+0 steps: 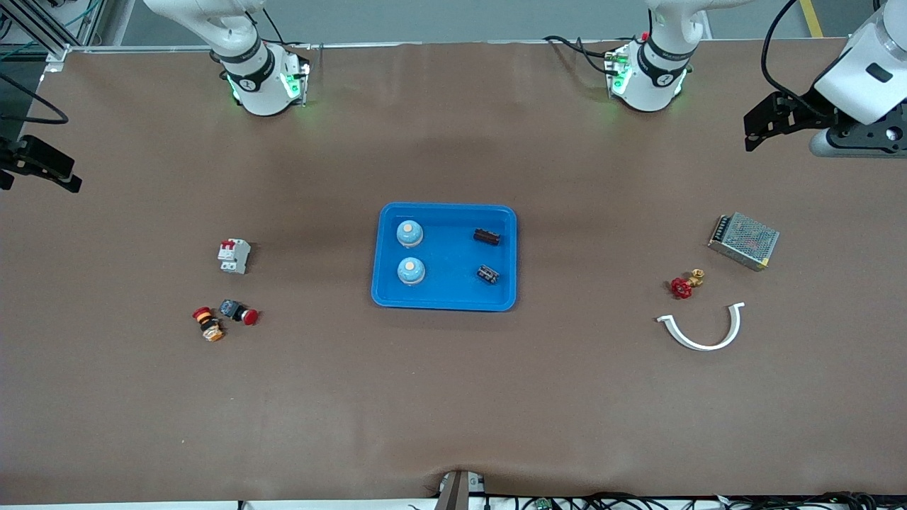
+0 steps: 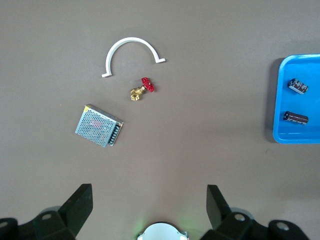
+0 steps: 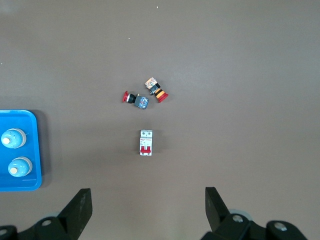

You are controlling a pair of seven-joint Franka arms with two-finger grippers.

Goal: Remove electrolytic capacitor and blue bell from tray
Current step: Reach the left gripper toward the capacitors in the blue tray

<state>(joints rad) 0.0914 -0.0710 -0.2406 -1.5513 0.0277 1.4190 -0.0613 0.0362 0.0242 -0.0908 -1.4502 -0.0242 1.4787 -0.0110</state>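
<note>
Nearest the front camera among the task's things are one bell (image 1: 411, 270) and one capacitor (image 1: 487, 274), both lying in the blue tray (image 1: 445, 297) at the middle of the worktop. That capacitor is a short dark cylinder on its side, its long axis running at a slant to the tray's walls; its ends cannot be told apart. A second capacitor (image 1: 486, 236) lies farther from the camera in the same tray, also on its side, its long axis roughly along the worktop's length. Both sit toward the left arm's end of the tray. The second bell (image 1: 409, 233) stands upright like the first, button up, toward the right arm's end of the tray.

Outside the tray, toward the left arm's end of the worktop, lie a metal power supply (image 1: 743, 241), a red-handled brass valve (image 1: 686, 284) and a white curved clip (image 1: 703, 331). Toward the right arm's end are a white circuit breaker (image 1: 234, 256) and two red push buttons (image 1: 224, 319) just beside each other.

The left gripper (image 1: 762, 127) hangs over the worktop's corner near the left arm's base, its fingers (image 2: 80, 206) spread apart and holding nothing. The right gripper (image 1: 42, 168) hangs at the worktop's edge at the right arm's end, fingers (image 3: 79, 209) likewise apart and empty.
</note>
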